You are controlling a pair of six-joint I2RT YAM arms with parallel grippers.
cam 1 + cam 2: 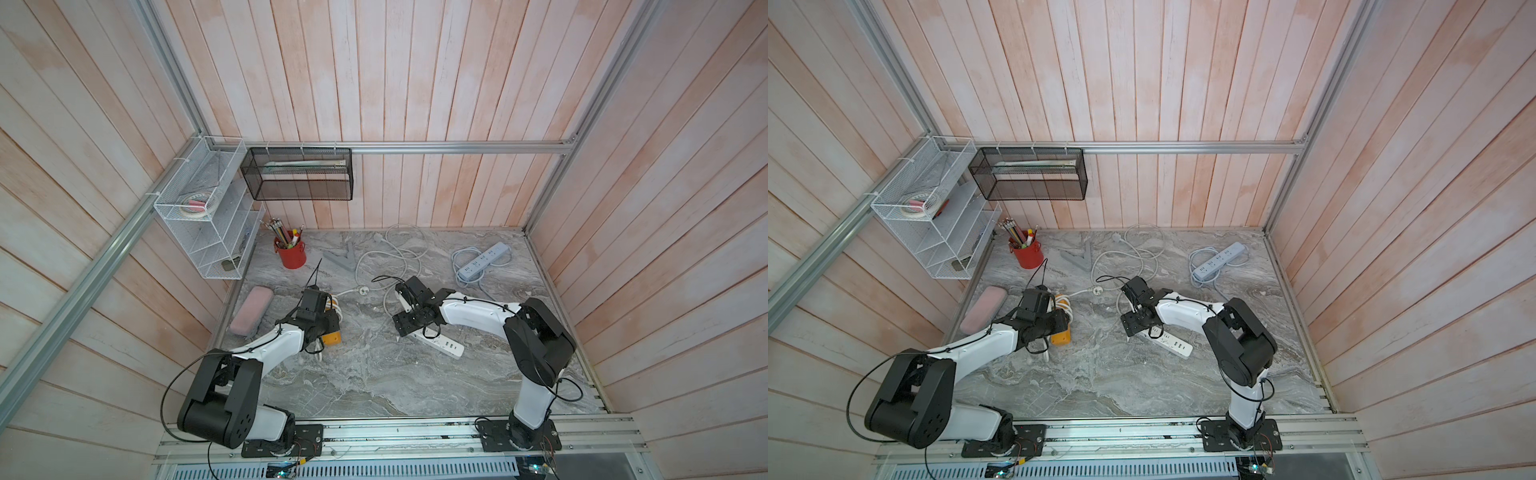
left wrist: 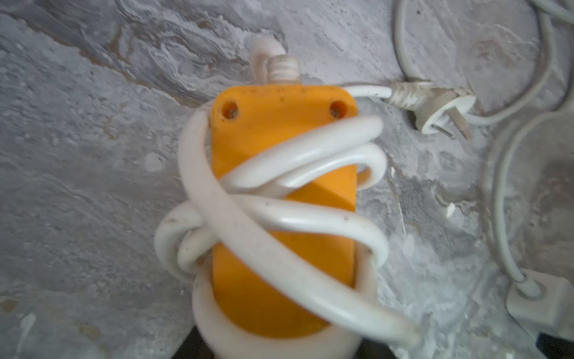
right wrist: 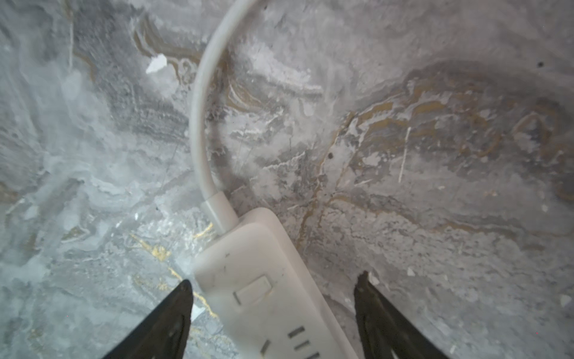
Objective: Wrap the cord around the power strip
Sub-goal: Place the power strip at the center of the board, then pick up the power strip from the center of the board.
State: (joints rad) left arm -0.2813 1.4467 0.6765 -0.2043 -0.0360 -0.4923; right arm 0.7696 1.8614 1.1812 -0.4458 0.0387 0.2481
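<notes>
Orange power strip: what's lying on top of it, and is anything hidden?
Loops of thick white cord cross over the orange power strip. Two screw holes show at its bare end. The cord hides much of its middle and near end; no sockets are visible.

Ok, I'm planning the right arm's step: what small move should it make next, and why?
Probably close the right gripper on the white power strip: the open jaws straddle its switch end, and its cord lies unwrapped.

The cord-wound power strip (image 1: pixel 332 339) lay on the counter (image 1: pixel 374 374) left of the bare power strip (image 1: pixel 446 344), a third strip (image 1: pixel 484 262) behind
</notes>
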